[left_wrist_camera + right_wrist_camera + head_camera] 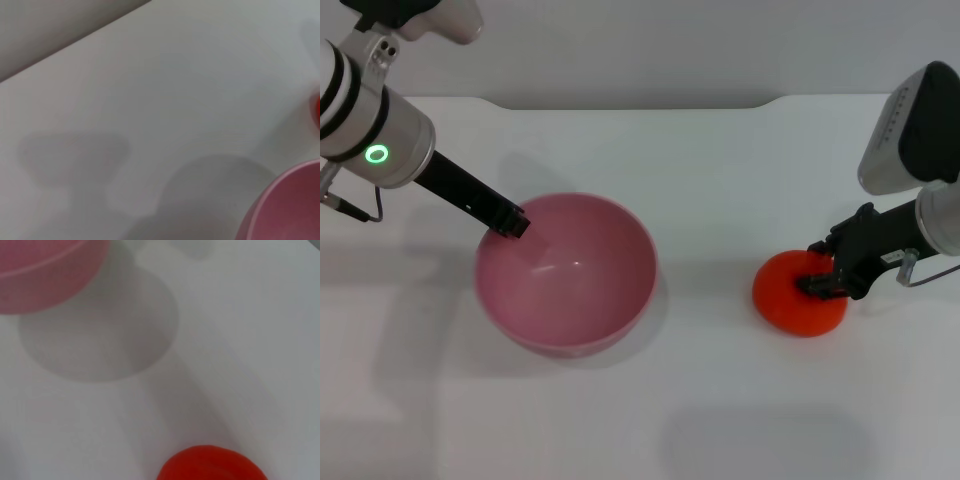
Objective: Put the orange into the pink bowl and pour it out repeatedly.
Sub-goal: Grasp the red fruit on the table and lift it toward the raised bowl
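Closing on the orange [792, 297], right gripper [828, 281]; left gripper [512, 222] seemingly pinches pink bowl [565, 275] rim

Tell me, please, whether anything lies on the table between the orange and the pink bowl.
Nothing visible does. Only bare white table separates the orange, where the right gripper sits, from the pink bowl. The left gripper is at the bowl's far rim, off that path.

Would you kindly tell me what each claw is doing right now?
Left claw: at the pink bowl rim, seemingly gripping it.
Right claw: closing on the orange, on the table.
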`<state>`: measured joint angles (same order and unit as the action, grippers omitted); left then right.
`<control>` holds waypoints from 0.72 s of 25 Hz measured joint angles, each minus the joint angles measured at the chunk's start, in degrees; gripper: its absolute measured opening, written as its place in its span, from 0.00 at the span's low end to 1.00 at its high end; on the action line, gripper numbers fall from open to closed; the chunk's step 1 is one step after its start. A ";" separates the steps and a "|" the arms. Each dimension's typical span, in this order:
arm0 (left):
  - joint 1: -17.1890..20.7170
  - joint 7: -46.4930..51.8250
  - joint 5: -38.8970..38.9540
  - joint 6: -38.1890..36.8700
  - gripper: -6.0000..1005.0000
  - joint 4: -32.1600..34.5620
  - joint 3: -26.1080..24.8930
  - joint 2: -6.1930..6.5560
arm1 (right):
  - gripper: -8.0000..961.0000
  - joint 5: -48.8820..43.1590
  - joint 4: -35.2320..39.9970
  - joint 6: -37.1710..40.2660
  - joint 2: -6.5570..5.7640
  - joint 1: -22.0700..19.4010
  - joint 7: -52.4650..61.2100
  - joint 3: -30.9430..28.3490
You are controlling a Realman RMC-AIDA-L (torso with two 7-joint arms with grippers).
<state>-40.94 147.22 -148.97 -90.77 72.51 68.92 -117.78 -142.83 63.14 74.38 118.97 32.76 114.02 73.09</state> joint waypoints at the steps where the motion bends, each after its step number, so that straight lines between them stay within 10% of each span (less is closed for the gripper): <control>1: 0.12 0.00 0.00 0.03 0.06 0.00 0.00 -0.03 | 0.55 -0.04 -0.19 -0.34 -0.02 -0.05 0.00 0.41; 7: 0.33 0.00 0.00 0.08 0.06 0.00 -0.01 -0.07 | 0.32 -0.70 -0.45 -0.63 -0.15 -0.16 -0.38 1.82; 18: 0.34 -0.25 0.00 0.54 0.07 0.00 -0.13 -0.07 | 0.20 2.11 8.71 0.88 0.09 -2.16 1.92 0.28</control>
<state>-40.60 146.97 -148.97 -90.23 72.50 68.79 -117.86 -140.72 71.84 75.26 119.06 30.60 115.94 73.37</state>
